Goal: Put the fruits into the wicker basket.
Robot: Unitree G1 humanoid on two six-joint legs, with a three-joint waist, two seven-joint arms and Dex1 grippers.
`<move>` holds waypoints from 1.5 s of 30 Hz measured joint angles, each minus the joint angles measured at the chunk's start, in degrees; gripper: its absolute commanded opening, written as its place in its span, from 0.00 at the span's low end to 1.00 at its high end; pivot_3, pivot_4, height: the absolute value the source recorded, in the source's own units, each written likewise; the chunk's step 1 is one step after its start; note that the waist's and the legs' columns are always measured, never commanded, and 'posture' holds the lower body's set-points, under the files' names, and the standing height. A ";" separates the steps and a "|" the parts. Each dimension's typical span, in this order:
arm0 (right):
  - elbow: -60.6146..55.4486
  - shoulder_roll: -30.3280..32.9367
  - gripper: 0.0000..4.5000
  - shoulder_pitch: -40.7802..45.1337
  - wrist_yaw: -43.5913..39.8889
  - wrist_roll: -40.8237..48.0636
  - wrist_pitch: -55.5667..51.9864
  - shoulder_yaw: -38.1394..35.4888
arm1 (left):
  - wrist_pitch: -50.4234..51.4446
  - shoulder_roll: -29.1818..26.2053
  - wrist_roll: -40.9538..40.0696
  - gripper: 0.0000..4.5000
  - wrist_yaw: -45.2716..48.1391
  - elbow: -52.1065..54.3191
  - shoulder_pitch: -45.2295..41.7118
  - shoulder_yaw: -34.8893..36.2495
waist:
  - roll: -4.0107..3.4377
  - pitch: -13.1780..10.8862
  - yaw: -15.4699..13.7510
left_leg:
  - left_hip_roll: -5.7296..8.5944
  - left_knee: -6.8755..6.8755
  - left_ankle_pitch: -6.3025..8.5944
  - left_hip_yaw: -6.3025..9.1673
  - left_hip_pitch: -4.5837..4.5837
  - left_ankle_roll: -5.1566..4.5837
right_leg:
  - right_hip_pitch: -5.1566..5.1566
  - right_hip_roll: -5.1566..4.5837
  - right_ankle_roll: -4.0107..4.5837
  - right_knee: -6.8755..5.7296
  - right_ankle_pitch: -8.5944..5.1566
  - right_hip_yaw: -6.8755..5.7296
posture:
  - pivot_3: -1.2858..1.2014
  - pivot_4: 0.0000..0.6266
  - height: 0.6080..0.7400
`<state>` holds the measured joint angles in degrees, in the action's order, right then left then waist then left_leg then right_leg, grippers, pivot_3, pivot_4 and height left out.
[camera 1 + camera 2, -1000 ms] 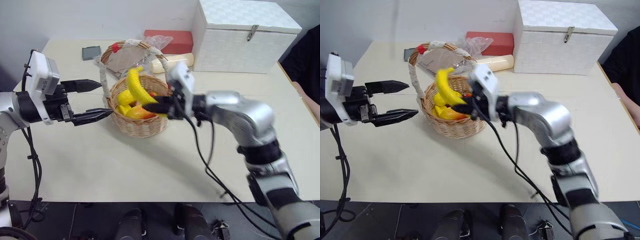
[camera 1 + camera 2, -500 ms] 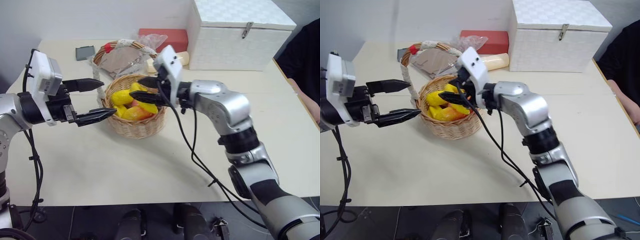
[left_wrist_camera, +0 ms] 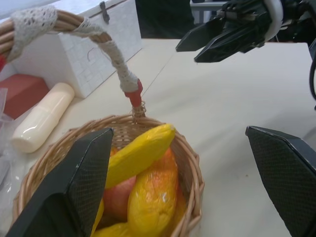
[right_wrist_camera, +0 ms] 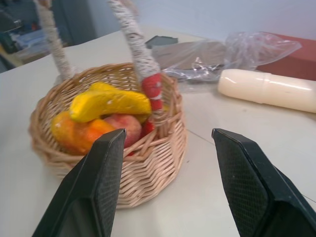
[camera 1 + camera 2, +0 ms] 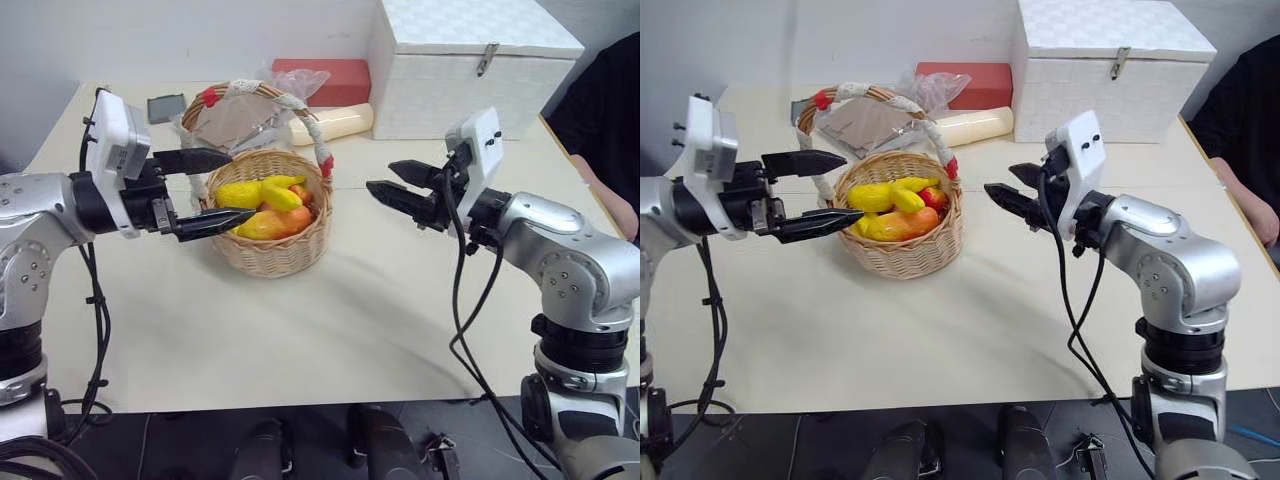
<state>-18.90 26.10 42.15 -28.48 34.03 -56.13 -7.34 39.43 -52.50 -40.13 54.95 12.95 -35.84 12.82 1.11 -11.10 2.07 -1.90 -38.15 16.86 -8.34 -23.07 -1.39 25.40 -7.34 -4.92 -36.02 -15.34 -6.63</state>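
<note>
cream-coloured table (image 5: 330, 330) spread under everything. at its far edge stood a large white box (image 5: 470, 55) with a metal latch, and beside it lay a red flat box (image 5: 325, 75), a crumpled clear plastic bag (image 5: 255, 115), a cream cylindrical roll (image 5: 335, 122) and a small dark grey card (image 5: 163, 106). the wicker basket (image 5: 272, 240) sat in the middle left of the table, its white-wrapped handle (image 5: 300, 105) with red bits arching over it. the fruits lay inside it: a yellow banana (image 5: 262, 190) on top, an orange-red mango (image 5: 272, 222) under it, a red fruit (image 5: 933, 197) at the rim. the left gripper (image 5: 212, 187) hung at the basket's left rim, fingers spread wide, grasping nothing. the right gripper (image 5: 400, 185) hovered to the basket's right, well apart from it, fingers parted and empty. a person's dark sleeve (image 5: 600, 110) showed at the right edge.
</note>
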 measured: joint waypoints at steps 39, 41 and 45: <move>3.51 -0.32 0.05 -6.28 -0.10 -14.46 23.18 -2.16 | -1.00 5.36 0.91 1.00 0.36 -2.58 -4.45 -5.26 | 0.01 0.00 -1.84 | 0.10 -0.10 -0.01 0.01 -0.15 -0.08 | 0.05 -0.02 -0.12 0.04 0.07 0.09 | 0.52 0.24 1.00; -0.88 4.25 0.05 -12.79 0.04 -13.16 21.24 -8.37 | -1.49 8.03 1.12 1.00 1.62 -4.13 -7.07 -7.57 | 0.01 0.00 -2.33 | 0.11 -0.10 -0.02 0.02 -0.18 -0.08 | 0.03 -0.01 -0.12 0.06 0.07 0.05 | 0.52 0.24 1.00; -3.34 9.39 0.05 -23.78 0.85 -12.79 18.61 -20.96 | -2.62 10.69 1.55 1.00 4.54 -7.21 -9.21 -9.68 | 0.01 0.01 -2.76 | 0.14 -0.11 -0.03 -0.06 -0.12 -0.12 | 0.02 0.01 -0.15 0.07 0.10 0.14 | 0.52 0.24 1.00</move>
<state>-22.24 35.49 18.36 -27.63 21.24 -37.52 -28.31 36.81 -41.82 -38.58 59.49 5.74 -45.05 3.14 1.12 -11.10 -0.69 -1.76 -38.26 16.83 -8.40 -23.20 -1.52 25.42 -7.33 -5.08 -35.94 -15.25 -6.49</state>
